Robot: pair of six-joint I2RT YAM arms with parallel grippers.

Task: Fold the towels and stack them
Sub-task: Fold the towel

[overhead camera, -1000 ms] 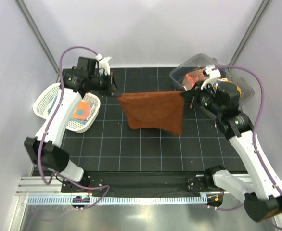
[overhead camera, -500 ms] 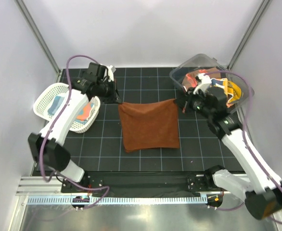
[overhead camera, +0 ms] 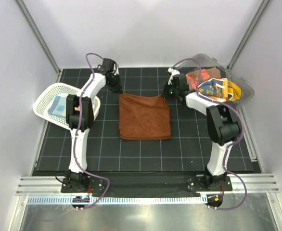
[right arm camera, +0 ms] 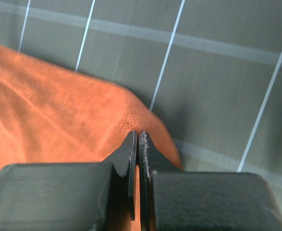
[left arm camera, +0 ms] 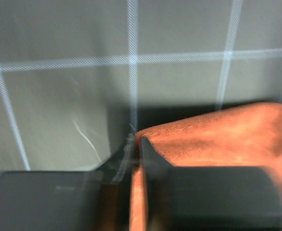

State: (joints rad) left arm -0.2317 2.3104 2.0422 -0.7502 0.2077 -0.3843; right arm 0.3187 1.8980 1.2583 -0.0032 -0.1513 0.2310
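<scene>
Below, a black gridded mat [overhead camera: 146,154] bears the rust-brown towel [overhead camera: 145,118] — white walls [overhead camera: 146,33] around.

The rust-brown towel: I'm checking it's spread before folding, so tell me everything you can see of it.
The rust-brown towel is a plain, soft cloth spread as a rough square, its near part on the black gridded mat and its far edge held just above it. Its two far corners are pinched, one by the left gripper, one by the right gripper. Nothing else touches it.

No legible text, label or number in view
</scene>
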